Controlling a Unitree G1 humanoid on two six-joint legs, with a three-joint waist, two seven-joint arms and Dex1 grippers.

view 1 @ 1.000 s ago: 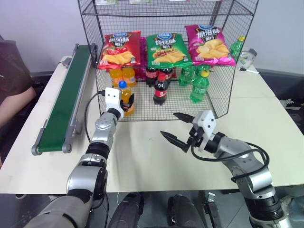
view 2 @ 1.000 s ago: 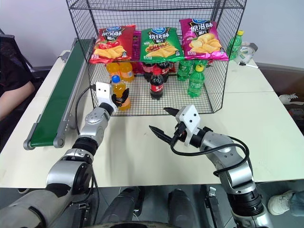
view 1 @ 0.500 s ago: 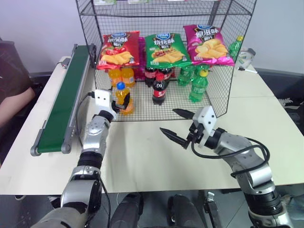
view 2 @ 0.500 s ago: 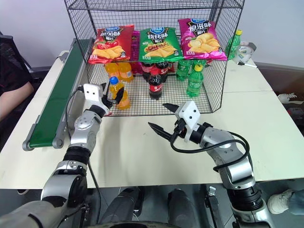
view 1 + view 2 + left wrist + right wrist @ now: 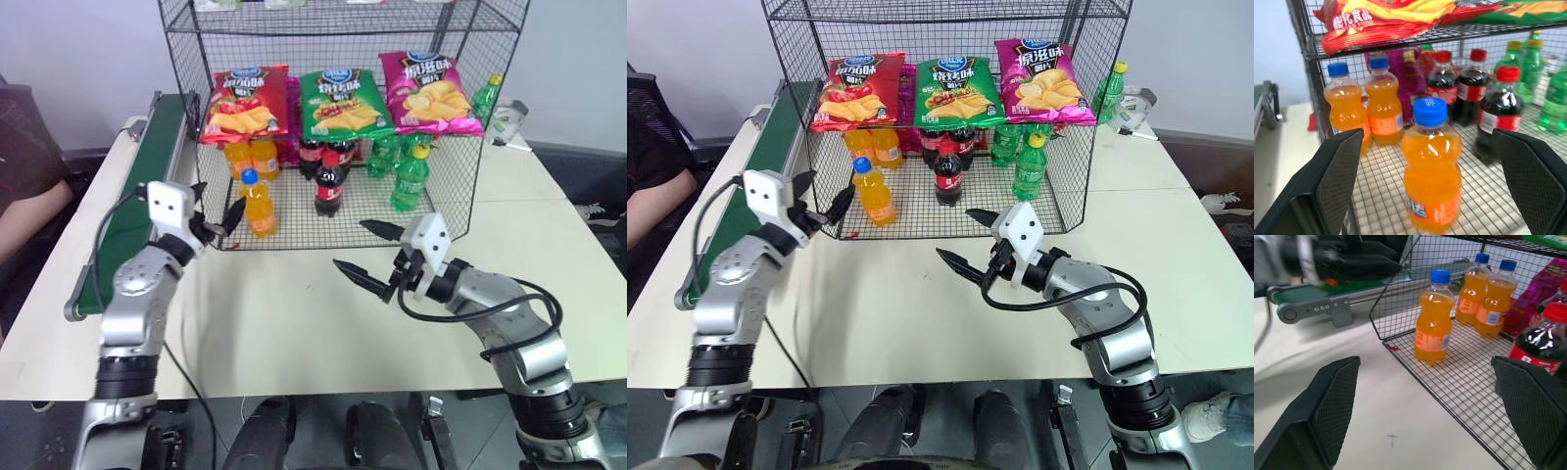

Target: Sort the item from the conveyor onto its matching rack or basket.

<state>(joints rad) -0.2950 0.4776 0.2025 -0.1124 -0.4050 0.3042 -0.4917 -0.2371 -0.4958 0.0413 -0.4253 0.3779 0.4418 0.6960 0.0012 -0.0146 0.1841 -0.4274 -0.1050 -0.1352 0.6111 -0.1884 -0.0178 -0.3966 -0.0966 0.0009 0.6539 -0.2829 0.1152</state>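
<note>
The item, an orange soda bottle (image 5: 259, 204) with a blue cap, stands upright by itself at the front left of the black wire rack's (image 5: 460, 166) grid floor. My left gripper (image 5: 217, 210) is open and empty, a short way left of the bottle and apart from it. In the left wrist view the bottle (image 5: 1431, 166) stands between and beyond the spread fingers (image 5: 1337, 181). My right gripper (image 5: 349, 244) hovers open and empty over the table in front of the rack. The green conveyor (image 5: 137, 206) runs along the table's left side, with nothing on its belt.
Two more orange bottles (image 5: 251, 155), cola bottles (image 5: 330, 181) and green bottles (image 5: 411, 176) stand on the rack floor. Three chip bags (image 5: 338, 101) lie on the shelf above. A person's arm (image 5: 29, 211) rests at the far left. Bare table lies in front.
My left gripper has drawn back to the left and a little up, away from the orange bottle, which stays standing on the rack floor. The right arm has kept still.
</note>
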